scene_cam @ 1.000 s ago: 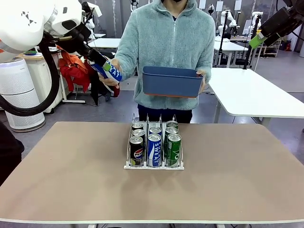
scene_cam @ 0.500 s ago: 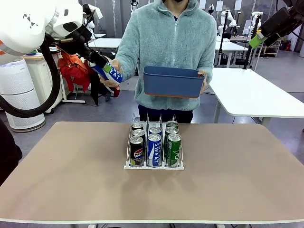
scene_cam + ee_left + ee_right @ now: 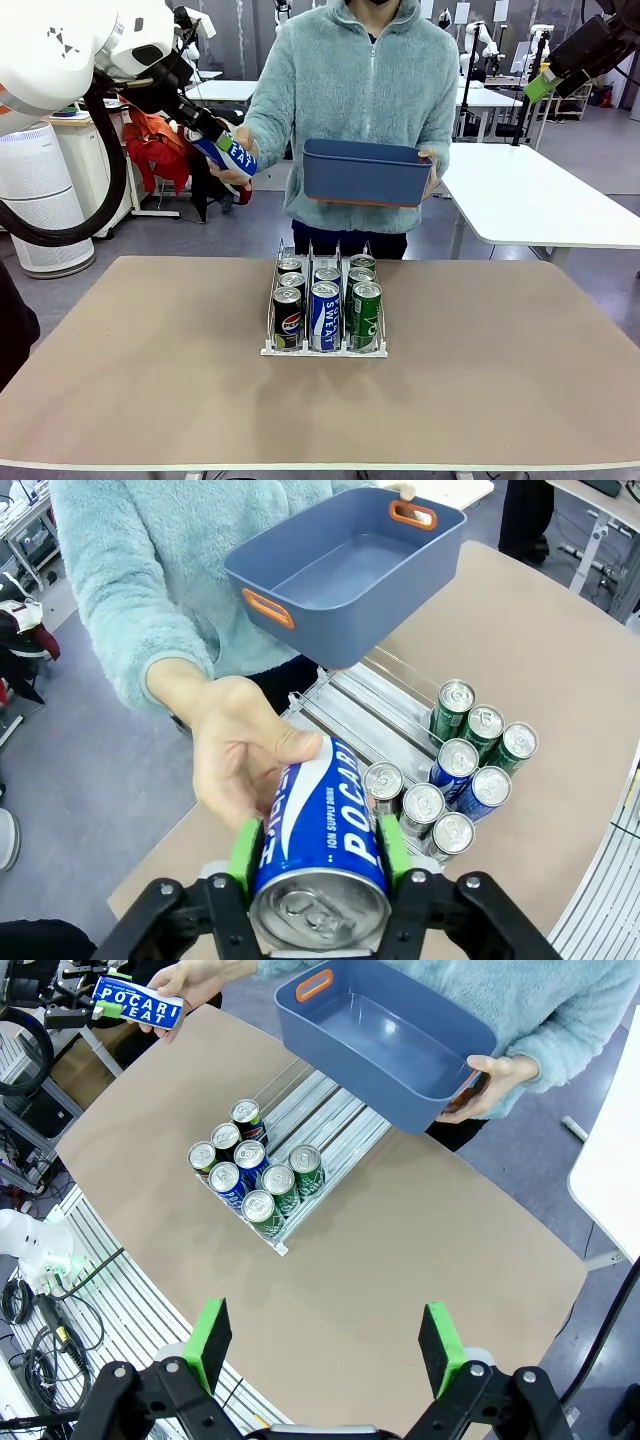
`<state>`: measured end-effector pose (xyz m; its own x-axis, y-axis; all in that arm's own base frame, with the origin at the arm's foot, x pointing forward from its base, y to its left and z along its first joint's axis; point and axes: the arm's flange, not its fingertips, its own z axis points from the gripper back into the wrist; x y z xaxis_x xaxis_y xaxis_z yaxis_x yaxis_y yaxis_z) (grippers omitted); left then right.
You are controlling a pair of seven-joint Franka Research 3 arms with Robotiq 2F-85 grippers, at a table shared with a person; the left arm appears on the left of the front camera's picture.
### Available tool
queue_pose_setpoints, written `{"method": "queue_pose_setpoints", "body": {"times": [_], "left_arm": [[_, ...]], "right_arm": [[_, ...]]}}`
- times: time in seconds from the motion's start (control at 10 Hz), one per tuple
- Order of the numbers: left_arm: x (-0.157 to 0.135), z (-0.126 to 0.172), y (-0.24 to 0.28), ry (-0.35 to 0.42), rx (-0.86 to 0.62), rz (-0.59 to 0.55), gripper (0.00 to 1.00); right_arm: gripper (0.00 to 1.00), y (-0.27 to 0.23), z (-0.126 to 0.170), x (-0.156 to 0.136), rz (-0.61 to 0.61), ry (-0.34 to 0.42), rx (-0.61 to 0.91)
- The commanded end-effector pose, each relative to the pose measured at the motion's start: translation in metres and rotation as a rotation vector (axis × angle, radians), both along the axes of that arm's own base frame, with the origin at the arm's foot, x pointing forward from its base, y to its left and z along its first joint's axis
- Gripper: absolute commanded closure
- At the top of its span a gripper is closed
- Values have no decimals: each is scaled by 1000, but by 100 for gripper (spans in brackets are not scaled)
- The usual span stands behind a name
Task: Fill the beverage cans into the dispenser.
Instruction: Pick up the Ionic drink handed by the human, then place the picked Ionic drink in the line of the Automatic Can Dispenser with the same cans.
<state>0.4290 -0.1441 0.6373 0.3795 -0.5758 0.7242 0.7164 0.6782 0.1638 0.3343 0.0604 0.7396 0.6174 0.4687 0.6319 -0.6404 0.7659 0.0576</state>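
Evidently the left gripper [image 3: 318, 865] was clamped across the body of a blue can [image 3: 322, 850], near its silver top, with the green pads on opposite sides of the wall. The person's hand [image 3: 238, 750] was also on that can from its far end, so the handover was not finished. All this sat high above and to the left of the dispenser [image 3: 326, 305], which stood mid-table with eight cans in its three lanes. The can appeared rigid, smooth and probably full, hence fairly heavy for its size; its thin wall could dent under a hard squeeze and slide in a light one. A hold across the middle of the body seemed soundest. The right gripper [image 3: 325, 1348] hung with its fingers wide apart, holding nothing, high above the table to the right of the dispenser. The person's other hand carried a blue bin [image 3: 364, 172] above the dispenser.
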Motion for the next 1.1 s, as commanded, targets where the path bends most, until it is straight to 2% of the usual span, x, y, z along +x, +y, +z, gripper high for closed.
{"method": "queue_pose_setpoints", "body": {"times": [0.0,0.6,0.7,0.8,1.0], "left_arm": [[0,0,3,12,5,-4,100],[-2,5,6,2,-1,4,100],[-1,5,4,-4,-4,39,100],[-1,3,2,2,-1,0,100],[-1,3,2,2,-1,0,100]], "right_arm": [[0,1,0,0,0,1,0],[0,1,0,0,0,1,0],[0,1,0,0,0,1,0],[0,1,0,0,0,1,0],[0,1,0,0,0,1,0]]}}
